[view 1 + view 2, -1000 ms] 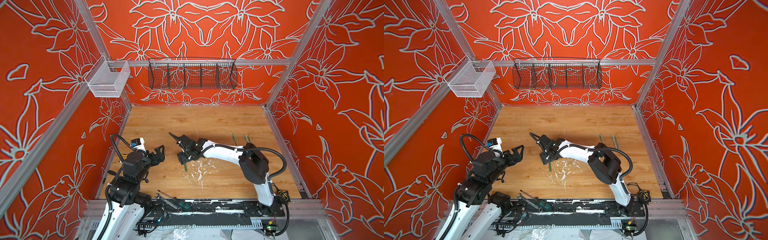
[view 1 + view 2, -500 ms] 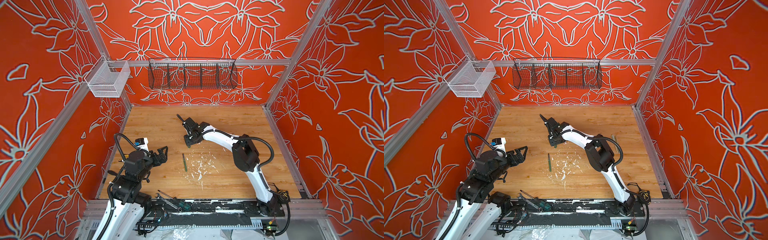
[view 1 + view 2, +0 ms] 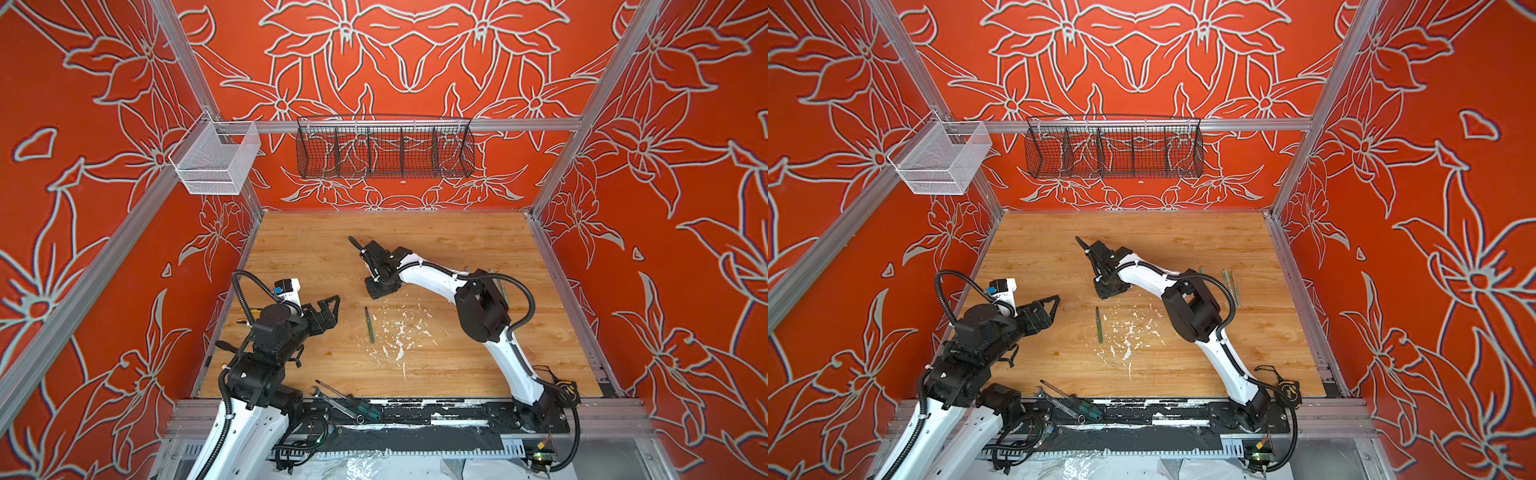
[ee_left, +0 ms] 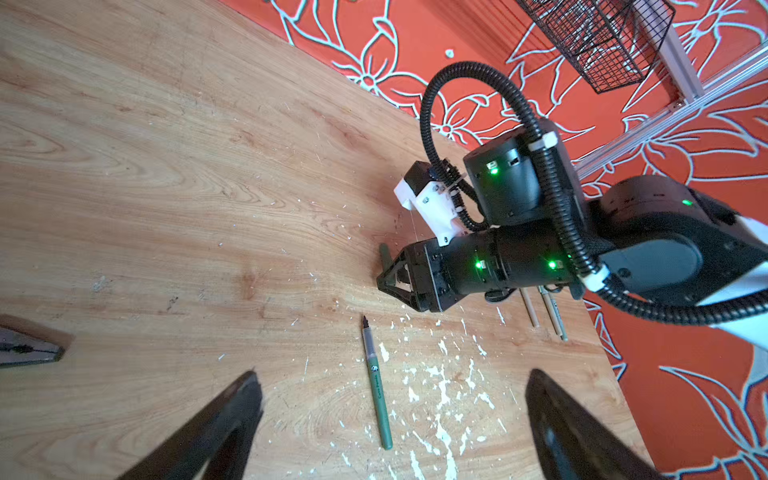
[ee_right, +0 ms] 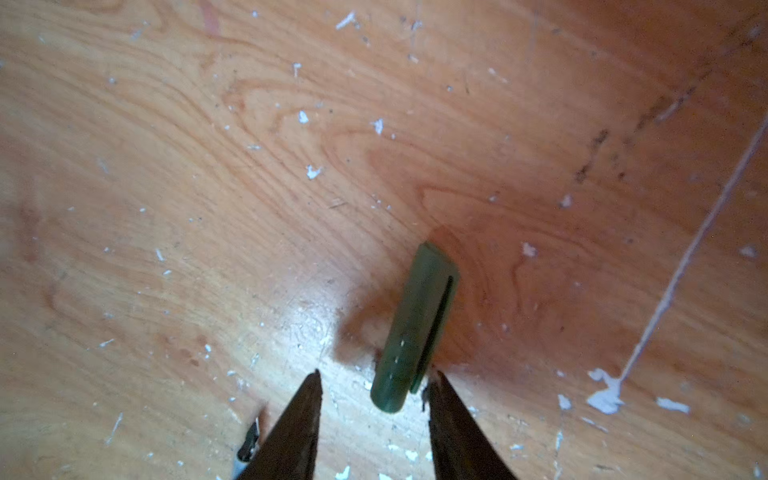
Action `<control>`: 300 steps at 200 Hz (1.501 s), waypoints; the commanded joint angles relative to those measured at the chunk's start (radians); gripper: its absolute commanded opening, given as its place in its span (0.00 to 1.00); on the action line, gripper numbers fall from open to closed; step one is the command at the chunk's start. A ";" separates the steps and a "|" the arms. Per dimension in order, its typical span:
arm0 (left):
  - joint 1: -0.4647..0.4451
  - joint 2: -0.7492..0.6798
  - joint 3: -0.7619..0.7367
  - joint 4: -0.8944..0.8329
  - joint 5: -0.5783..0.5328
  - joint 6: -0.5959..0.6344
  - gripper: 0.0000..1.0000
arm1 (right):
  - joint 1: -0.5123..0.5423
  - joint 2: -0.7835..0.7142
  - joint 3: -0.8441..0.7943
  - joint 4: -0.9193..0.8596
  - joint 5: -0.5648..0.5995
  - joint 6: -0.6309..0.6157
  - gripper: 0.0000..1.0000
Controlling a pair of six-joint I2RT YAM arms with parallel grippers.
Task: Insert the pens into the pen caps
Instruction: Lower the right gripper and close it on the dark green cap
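Loosely, right jaws straddle the dark-green cap (image 5: 409, 332) (slotted clip); left jaws gape.

walls (image 3: 415, 54): coloured orange-red, overlaid with pale grey flower outlines | desk (image 3: 291, 249): light wood grain, speckled with white flecks (image 3: 399, 332) | pen (image 3: 369, 325) on desk: green barrel, dark tip | cap (image 5: 411, 332) on desk: dark green | above desk: black wire basket (image 3: 384, 149), white mesh basket (image 3: 214, 162)

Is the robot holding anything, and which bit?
Nothing yet. The right end effector straddles one end of the dark green cap without clamping it; the left end effector is open, empty.
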 commanded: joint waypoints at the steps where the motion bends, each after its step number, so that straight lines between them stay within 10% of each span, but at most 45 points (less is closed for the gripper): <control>1: 0.008 -0.017 0.006 0.017 0.006 -0.004 0.97 | 0.014 0.048 0.061 -0.065 0.039 -0.005 0.41; 180: 0.008 -0.080 -0.021 -0.003 -0.006 -0.028 0.97 | 0.026 -0.038 -0.035 -0.126 0.226 -0.073 0.31; 300: 0.008 -0.158 -0.027 -0.059 -0.053 -0.025 0.97 | 0.034 0.088 0.188 -0.200 0.193 -0.187 0.33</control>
